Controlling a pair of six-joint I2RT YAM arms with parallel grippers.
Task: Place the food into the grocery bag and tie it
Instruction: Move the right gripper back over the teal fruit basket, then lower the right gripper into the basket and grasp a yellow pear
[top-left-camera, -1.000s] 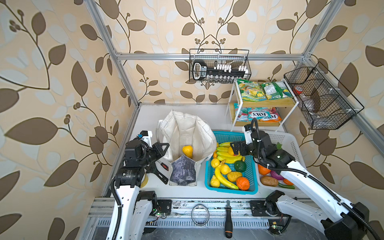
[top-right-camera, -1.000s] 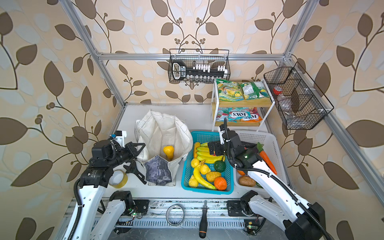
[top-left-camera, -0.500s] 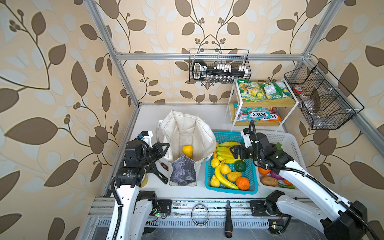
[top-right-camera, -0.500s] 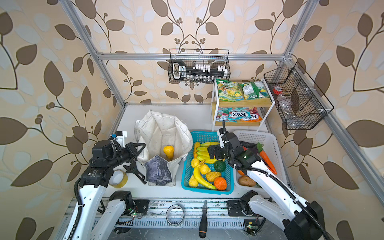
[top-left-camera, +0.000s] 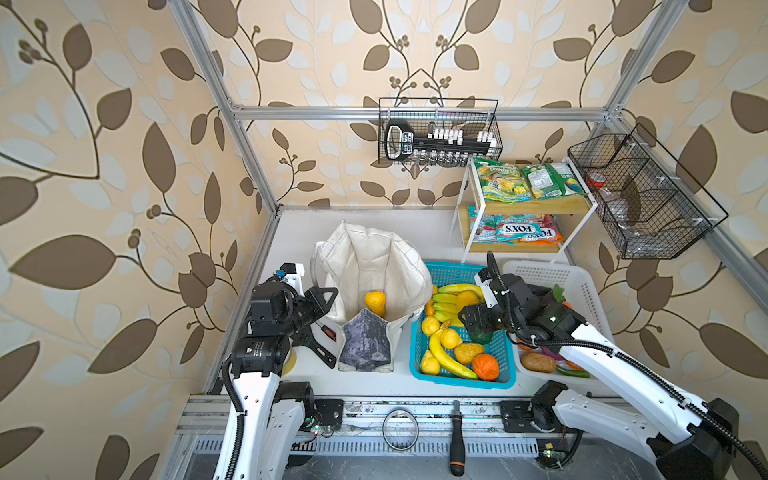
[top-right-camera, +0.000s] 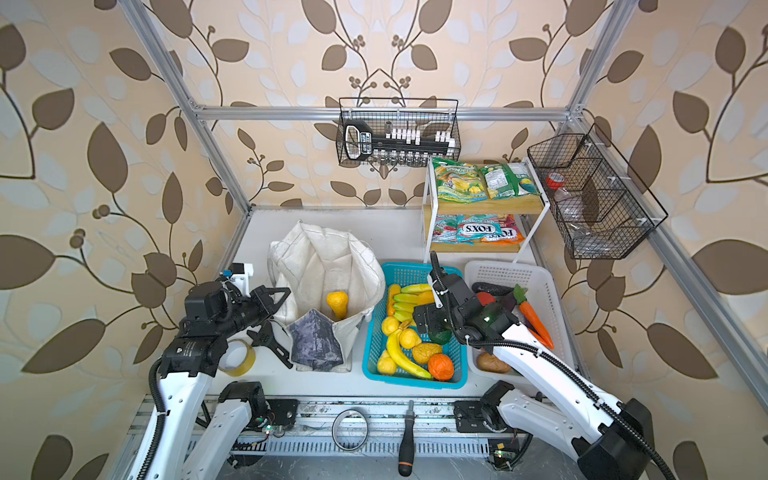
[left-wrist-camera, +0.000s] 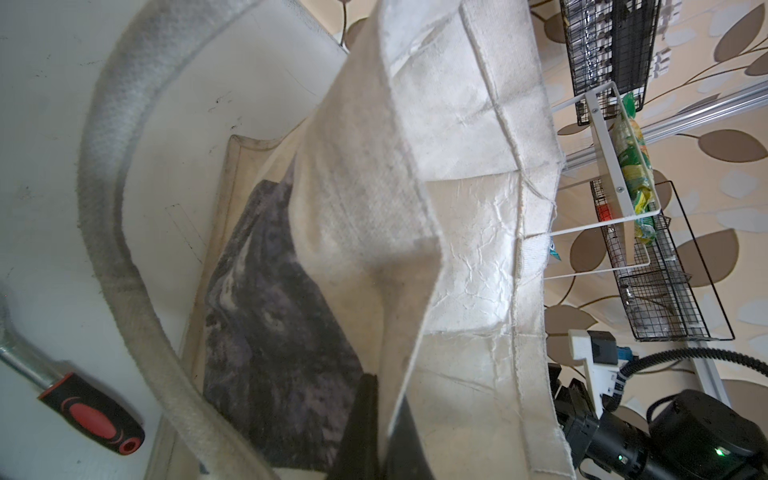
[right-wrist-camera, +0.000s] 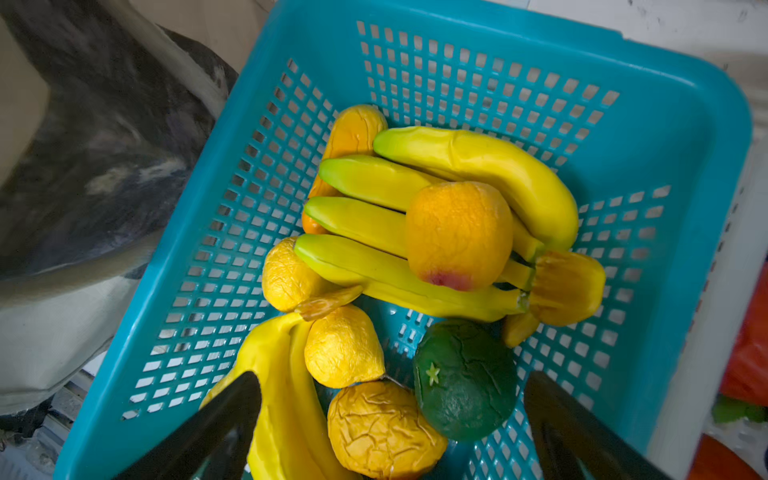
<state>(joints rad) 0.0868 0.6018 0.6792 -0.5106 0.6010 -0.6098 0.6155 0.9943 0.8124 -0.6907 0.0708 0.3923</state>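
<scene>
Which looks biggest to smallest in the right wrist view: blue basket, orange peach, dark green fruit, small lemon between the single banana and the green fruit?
1. blue basket
2. orange peach and dark green fruit: about alike, so unranked
3. small lemon

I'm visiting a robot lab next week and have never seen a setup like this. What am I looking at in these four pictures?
Two white robot arms stand at the front edge of a table, each ending in a two-fingered gripper. Two pictures look down from overhead, side by side; the other two come from cameras on the arms' wrists. The left gripper is shut on the rim of a cloth bag, holding it open; one yellow fruit lies inside. The right gripper is open and empty above a blue basket of toy fruit. Beside that, a white basket holds a carrot. Green packets lie on a shelf at the back.
</scene>
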